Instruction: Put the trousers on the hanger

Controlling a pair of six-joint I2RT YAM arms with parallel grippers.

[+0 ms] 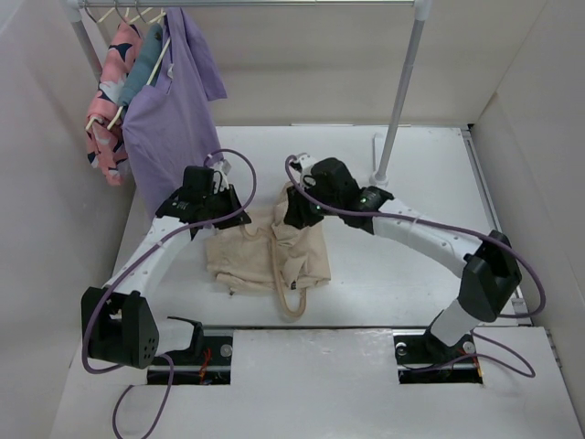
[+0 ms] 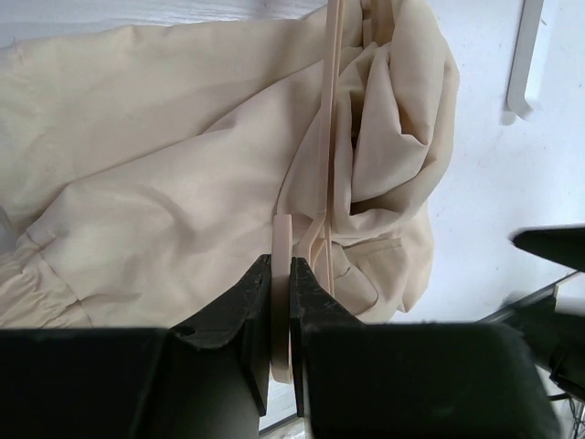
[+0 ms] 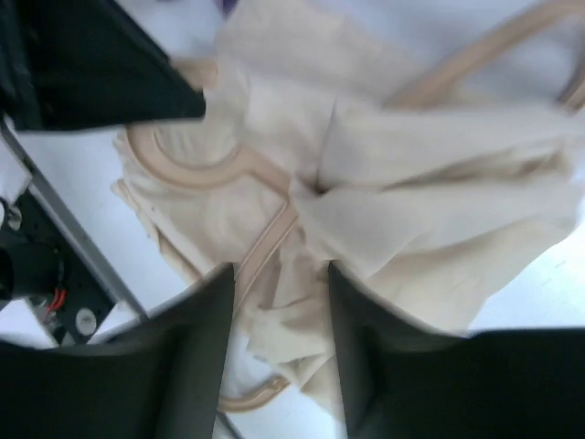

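Noting limp, light trousers and a thin, stiff hanger: your left claw clamps the hanger, your right claw stands apart; grip a thick fold.

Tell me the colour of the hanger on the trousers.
The hanger is pale beige-pink, like the cream trousers; best in left wrist view.

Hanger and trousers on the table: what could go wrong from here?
1. The left gripper pinches only a thin piece of the hanger; a lift may let it twist or slip.
2. The trousers lie bunched over the hanger, so they could slide off.
3. The right gripper, open above both, might catch cloth and frame together.
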